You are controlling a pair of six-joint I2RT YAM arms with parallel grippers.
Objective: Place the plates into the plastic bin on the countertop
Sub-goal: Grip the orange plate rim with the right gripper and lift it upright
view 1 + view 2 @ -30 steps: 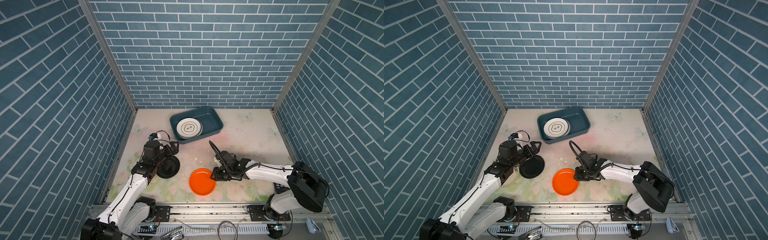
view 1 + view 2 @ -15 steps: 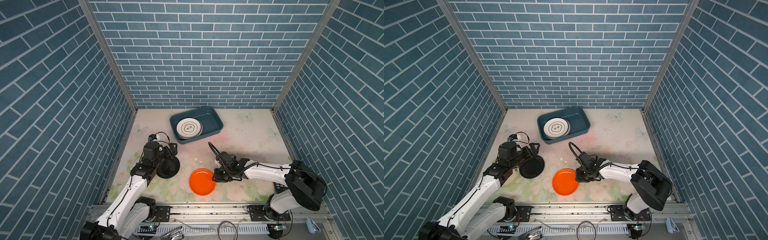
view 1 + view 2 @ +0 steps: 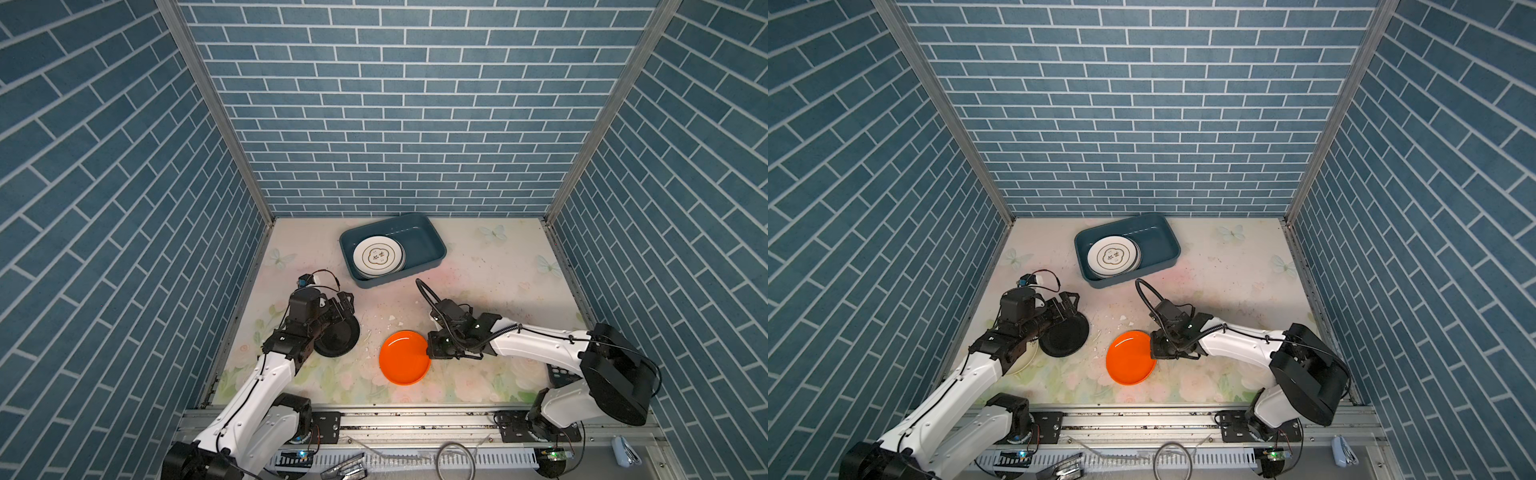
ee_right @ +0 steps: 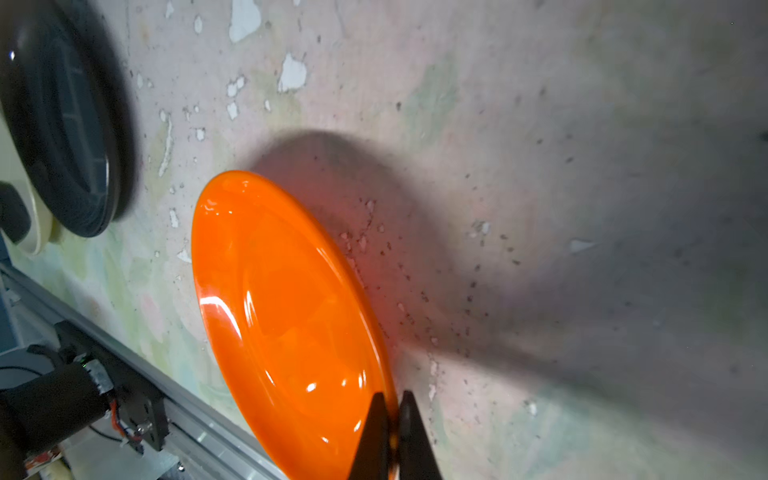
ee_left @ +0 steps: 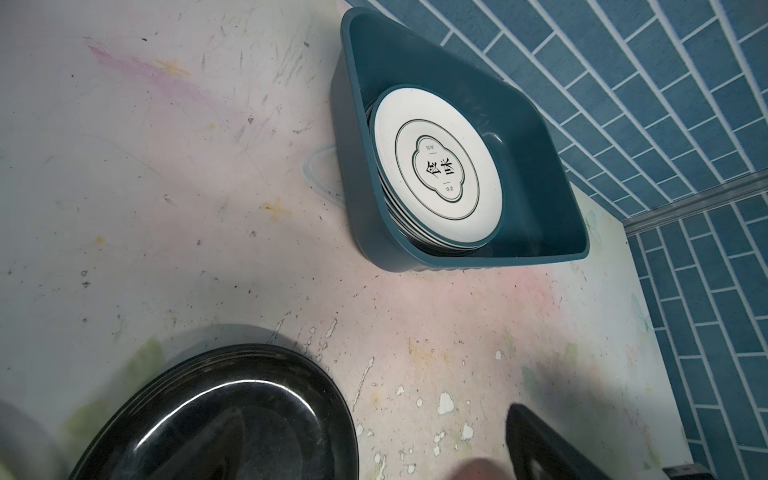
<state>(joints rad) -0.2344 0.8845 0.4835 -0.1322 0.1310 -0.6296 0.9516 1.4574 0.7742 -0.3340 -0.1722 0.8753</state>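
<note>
The right hand [image 3: 1152, 348] is closed on the rim of the orange plate [image 3: 1128, 358], which spreads out ahead of it. The left hand [image 3: 1068, 306], jaws spread, hangs over the black plate's [image 3: 1065, 337] edge. The plastic bin [image 3: 1168, 243] stands beyond both hands.

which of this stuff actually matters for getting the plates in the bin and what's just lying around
For the job:
- orange plate, rim pinched in the shut right hand
- black plate near the open left hand
- cream plate
- stacked plates already in the plastic bin

Lying about:
- black calculator, partly hidden
- white flakes on the countertop
</note>
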